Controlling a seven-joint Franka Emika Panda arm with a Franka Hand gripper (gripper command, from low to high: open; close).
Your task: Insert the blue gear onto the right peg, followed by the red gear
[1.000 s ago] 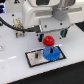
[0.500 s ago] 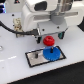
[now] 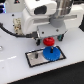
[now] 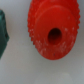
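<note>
The blue gear (image 3: 50,52) lies flat on the grey black-rimmed plate (image 3: 35,58), at the plate's 3 o'clock end in the exterior view; a thin dark post, taken to be the right peg (image 3: 50,49), shows at its centre. The red gear (image 3: 48,42) sits directly above the blue gear, toward 12 o'clock, resting on the table under the gripper (image 3: 48,40). The fingers appear open on either side of the red gear.

In the wrist view the red gear (image 4: 54,29) fills most of the frame, with its toothed rim and dark centre hole visible. A dark green object (image 4: 3,31) shows at the frame edge, at 9 o'clock from the gear; it is one of the gripper's fingers.

The plate rests on a white table (image 3: 15,70).
</note>
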